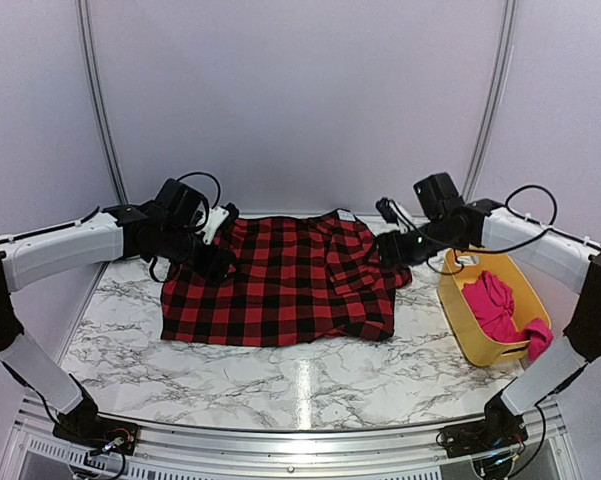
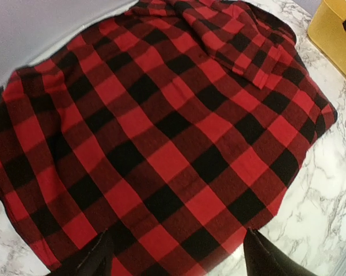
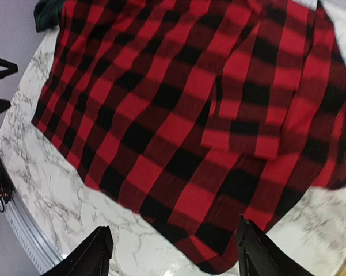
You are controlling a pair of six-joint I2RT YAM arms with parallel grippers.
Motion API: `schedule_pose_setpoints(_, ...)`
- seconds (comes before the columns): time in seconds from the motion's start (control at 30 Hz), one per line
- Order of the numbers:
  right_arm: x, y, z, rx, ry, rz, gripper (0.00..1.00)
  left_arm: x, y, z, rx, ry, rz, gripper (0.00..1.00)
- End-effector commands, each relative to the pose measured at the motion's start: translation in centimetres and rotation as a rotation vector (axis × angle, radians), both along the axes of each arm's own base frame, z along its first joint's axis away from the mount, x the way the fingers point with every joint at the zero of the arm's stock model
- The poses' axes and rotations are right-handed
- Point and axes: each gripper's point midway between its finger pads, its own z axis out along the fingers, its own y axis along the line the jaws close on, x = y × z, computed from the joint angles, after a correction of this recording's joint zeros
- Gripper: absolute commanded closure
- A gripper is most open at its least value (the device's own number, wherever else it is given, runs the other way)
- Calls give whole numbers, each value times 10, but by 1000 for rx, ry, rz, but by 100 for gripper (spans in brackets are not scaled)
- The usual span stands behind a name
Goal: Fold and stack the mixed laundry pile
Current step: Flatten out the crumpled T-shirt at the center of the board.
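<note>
Red-and-black checked shirt (image 1: 280, 285) lies spread flat on the marble table (image 1: 280, 385), seemingly laid out for folding. Left tool (image 2: 175, 256) and right tool (image 3: 175, 253) hover over the shirt's left and right sides, fingers wide apart, gripping nothing. Magenta garment (image 1: 490, 305) sits in a yellow tub (image 1: 460, 312) right of the shirt

The checked garment (image 1: 280, 285) is seen to be soft, matt woven cloth. The tabletop (image 1: 280, 385) is finished in a smooth, glossy marble pattern, with light reflected on it. The yellow tub (image 1: 456, 312) is moulded of smooth, faintly shiny plastic.
</note>
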Motion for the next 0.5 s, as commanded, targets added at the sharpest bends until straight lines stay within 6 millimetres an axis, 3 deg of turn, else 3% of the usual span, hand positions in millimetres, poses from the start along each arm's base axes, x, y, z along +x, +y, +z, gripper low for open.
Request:
schedule_pose_setpoints(0.0, -65, 9, -62, 42, 258, -3, 32, -57, -11, -37, -5, 111, -172, 26)
schedule_pose_setpoints(0.1, -92, -1, -87, 1, 315, -20, 32, -91, -18, -65, 64, 146, -241, 32)
schedule_pose_setpoints(0.2, -108, -17, -112, -64, 377, -72, 24, -99, -11, -79, 95, 160, -214, 34)
schedule_pose_setpoints(0.27, -111, -24, -126, -88, 394, -99, 19, -101, -3, -87, 123, 161, -196, 33)
schedule_pose_setpoints(0.47, -105, -27, -159, -135, 420, -134, 17, -108, 1, -119, 218, 198, -226, 28)
